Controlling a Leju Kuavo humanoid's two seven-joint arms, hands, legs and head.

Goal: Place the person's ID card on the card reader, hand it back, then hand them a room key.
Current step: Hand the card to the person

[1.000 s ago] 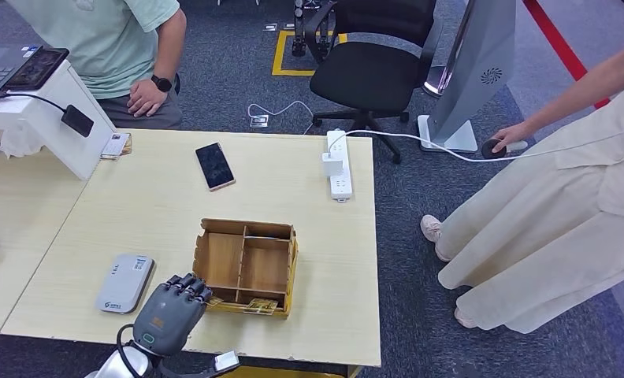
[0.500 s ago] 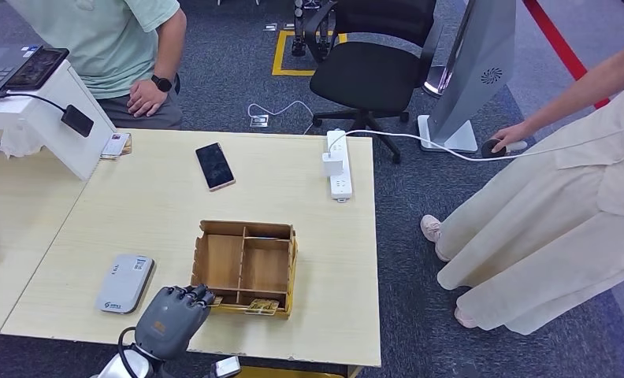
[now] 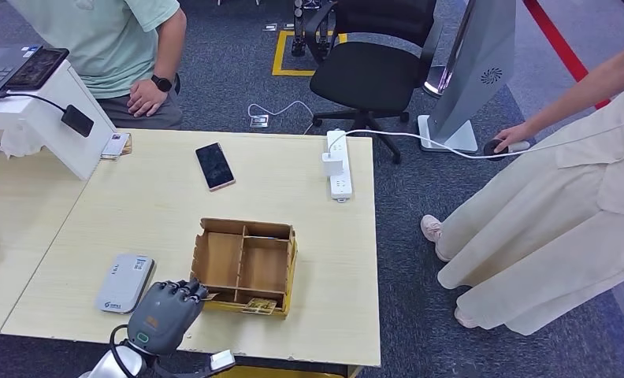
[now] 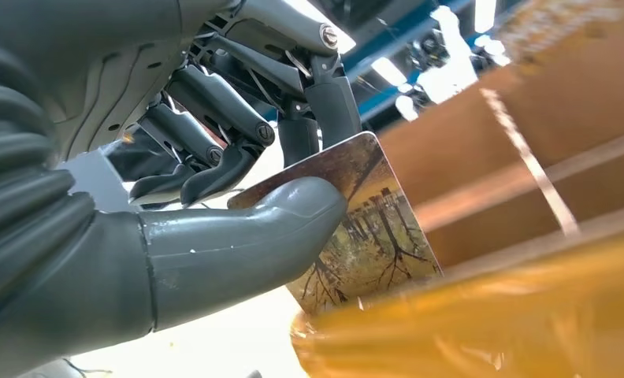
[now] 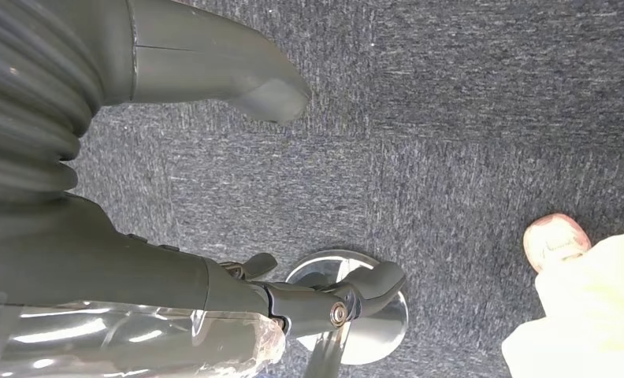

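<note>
Over at nine o'clock on the light wooden table [image 3: 159,205], a white stand [image 3: 45,118] carries a dark tablet [image 3: 37,67], and a person in a green shirt [image 3: 108,35] sits behind it at about eleven. Coming inward, the grey card reader [image 3: 125,283] lies flat near the table's near edge, at roughly seven o'clock.

Just beside it, the left hand [image 3: 167,311] is in at the near left corner of the cardboard box [image 3: 246,265]. The left wrist view tells it plainly: the thumb [image 4: 238,244] and a dark fingertip pinch a room key [image 4: 364,236], a card printed with trees, held tilted just beside the box's brown wall, with the other fingers curled above it. More cards sit in the box's near compartment.

A black phone [image 3: 215,166] lies at twelve, a white power strip [image 3: 339,164] at one o'clock. A person in cream clothing [image 3: 561,220] stands at three.

The right hand [image 5: 214,181] hangs over grey carpet, thumb and fingers apart, holding nothing.
</note>
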